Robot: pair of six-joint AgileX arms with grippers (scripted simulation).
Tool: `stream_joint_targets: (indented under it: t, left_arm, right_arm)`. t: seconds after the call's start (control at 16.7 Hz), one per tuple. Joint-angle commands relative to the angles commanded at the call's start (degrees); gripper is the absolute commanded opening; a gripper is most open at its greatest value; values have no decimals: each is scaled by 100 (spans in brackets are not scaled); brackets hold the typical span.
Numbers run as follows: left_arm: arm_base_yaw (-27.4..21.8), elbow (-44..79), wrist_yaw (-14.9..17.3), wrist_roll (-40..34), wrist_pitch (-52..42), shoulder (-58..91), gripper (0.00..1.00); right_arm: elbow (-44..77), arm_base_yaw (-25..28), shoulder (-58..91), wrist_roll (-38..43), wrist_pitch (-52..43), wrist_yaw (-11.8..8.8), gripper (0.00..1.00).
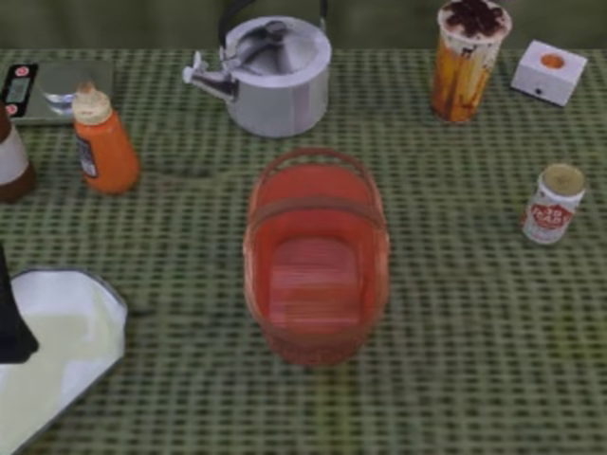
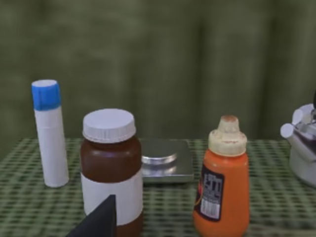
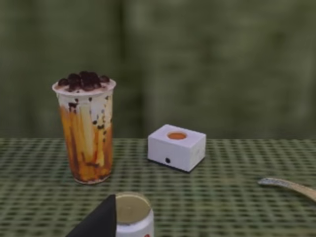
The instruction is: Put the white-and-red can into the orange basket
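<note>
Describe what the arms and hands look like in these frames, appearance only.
Little shows. In the top view the left arm is a glossy white rounded shell with a black part beside it at the table's left edge. Each wrist view shows only a matte black pointed wedge, left hand, right hand. No cables or markings visible. The right arm is out of the top view.

I see open cloth all around the white-and-red can point(image 1: 551, 204) at the frame's right. The orange cup point(image 1: 469, 59) and white box point(image 1: 549, 71) stand above it, well apart. The arched handle point(image 1: 314, 163) crosses the orange basket point(image 1: 316, 258) mouth's upper part.
</note>
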Motion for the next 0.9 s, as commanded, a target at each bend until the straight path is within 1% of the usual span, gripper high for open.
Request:
stream_joint_targets:
  t: [0.24, 0.42, 0.66, 0.9]
  left_arm:
    - [0, 0, 0, 0, 0, 0, 100]
    - [0, 0, 0, 0, 0, 0, 100]
    - [0, 0, 0, 0, 0, 0, 100]
    - [0, 0, 0, 0, 0, 0, 100]
  right_arm:
    - [173, 36, 174, -68, -119, -21, 100]
    - [864, 138, 889, -317, -573, -71, 100]
    - [2424, 277, 2634, -836, -1566, -98, 100]
    - [4422, 384, 4996, -1469, -2822, -71, 100]
